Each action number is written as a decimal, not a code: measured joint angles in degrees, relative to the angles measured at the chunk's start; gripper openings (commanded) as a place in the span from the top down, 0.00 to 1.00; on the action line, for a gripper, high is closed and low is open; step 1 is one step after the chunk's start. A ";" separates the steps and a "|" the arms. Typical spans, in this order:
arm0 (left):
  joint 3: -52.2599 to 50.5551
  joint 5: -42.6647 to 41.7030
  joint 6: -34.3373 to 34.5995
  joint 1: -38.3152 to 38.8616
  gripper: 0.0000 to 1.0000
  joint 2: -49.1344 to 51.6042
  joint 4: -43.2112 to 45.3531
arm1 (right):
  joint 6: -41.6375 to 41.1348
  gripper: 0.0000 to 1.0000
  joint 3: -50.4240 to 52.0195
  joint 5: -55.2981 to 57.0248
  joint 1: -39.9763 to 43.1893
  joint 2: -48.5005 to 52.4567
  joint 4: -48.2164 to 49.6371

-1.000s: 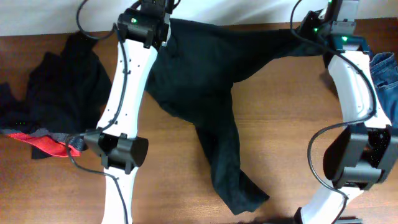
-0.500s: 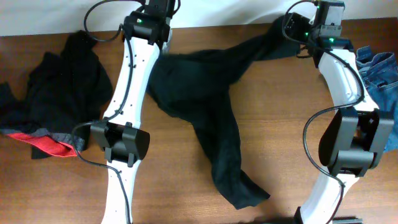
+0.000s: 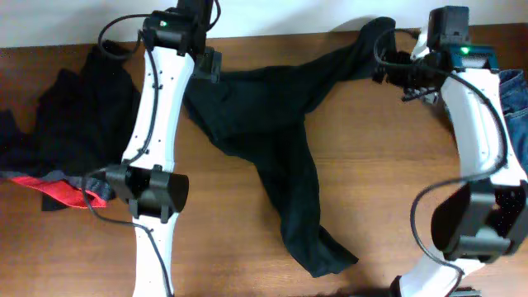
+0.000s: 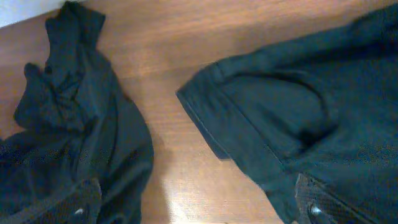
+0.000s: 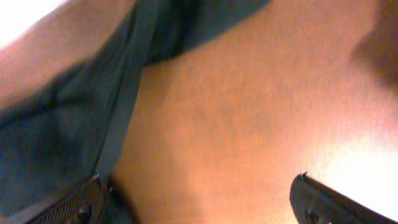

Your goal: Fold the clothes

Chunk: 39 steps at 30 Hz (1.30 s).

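Note:
Long black trousers [image 3: 264, 115] lie loose on the wooden table [image 3: 371, 190]. One leg runs to the far right [image 3: 355, 58], the other trails toward the near edge [image 3: 309, 231]. My left gripper [image 3: 206, 66] hovers by the trousers' far-left corner. It is open, with bare wood between its fingers [image 4: 314, 202]; its midpoint [image 4: 196, 208] lies just left of the waistband [image 4: 217, 118]. My right gripper [image 3: 398, 73] is open beside the far-right leg end [image 5: 68, 118], over bare wood [image 5: 199, 205]. A black heap with a red-and-grey edge [image 3: 62, 190] lies at the left.
Blue denim jeans [image 3: 516, 95] hang at the table's right edge behind my right arm. The black heap [image 4: 68, 130] lies close to my left gripper's left finger. A white wall [image 3: 289, 12] borders the table's far edge.
Both grippers opened and let go of the trousers, which dropped flatter onto the table. Both grippers moved lower and toward the near edge.

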<state>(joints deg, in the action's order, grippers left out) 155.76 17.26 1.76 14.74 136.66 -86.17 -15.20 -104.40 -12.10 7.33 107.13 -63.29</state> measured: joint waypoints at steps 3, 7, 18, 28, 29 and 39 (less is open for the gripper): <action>0.02 -2.25 0.00 0.13 0.01 -4.92 -1.75 | 3.76 0.01 -0.28 -1.38 -0.90 -1.68 -11.47; 0.50 -3.39 0.00 0.17 0.01 -10.43 -1.90 | 7.69 0.01 -0.20 -1.79 -4.39 -1.66 -19.23; 0.50 -4.02 0.00 -3.61 0.01 -12.63 3.02 | 11.21 0.13 12.52 -3.04 -20.15 -1.64 -21.79; 0.50 -5.09 0.02 -8.48 0.01 -18.25 5.40 | 11.19 0.77 25.18 -10.25 -27.98 -1.55 -14.75; 0.50 -5.11 0.02 -8.55 0.01 -18.25 5.40 | 11.02 0.86 25.73 -10.32 -28.11 -1.55 -14.34; 0.50 -5.33 0.02 -8.55 0.01 -18.25 5.38 | 10.67 0.96 27.82 3.56 -19.80 -1.55 -6.60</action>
<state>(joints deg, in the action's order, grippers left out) 156.27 11.92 1.78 6.20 118.41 -80.79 -4.54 -76.58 -8.54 -12.47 105.58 -69.89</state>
